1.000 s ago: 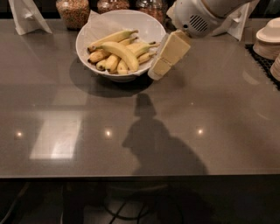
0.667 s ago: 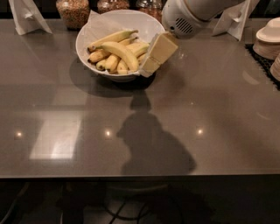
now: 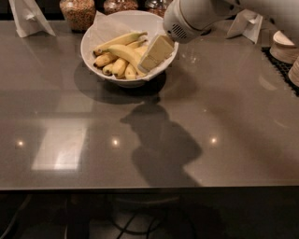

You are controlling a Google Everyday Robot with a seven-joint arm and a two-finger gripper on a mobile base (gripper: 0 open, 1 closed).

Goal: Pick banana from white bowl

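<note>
The white bowl point(image 3: 93, 37) stands at the back of the grey table, its left side lined with white paper. Several bananas lie in it. The banana point(image 3: 122, 53), thick, arched and bright yellow, lies in the middle, with a paler long banana point(image 3: 119, 40) behind it and short stubby ones point(image 3: 106, 60) at its left. My gripper point(image 3: 149, 63) reaches down from the upper right over the bowl's right side. Its tip is just to the right of the banana's lower end and covers part of the fruit there.
Glass jars of grains point(image 3: 78, 11) stand behind the bowl. White folded cards stand at the back left point(image 3: 28, 17) and back right point(image 3: 247, 24). Stacked white dishes point(image 3: 285, 45) sit on a dark mat at the right edge. The table's front edge runs along the bottom.
My gripper has moved left from beside the bowl's right rim to over its right side, still above the bananas. The bowl and the bananas have not moved.
</note>
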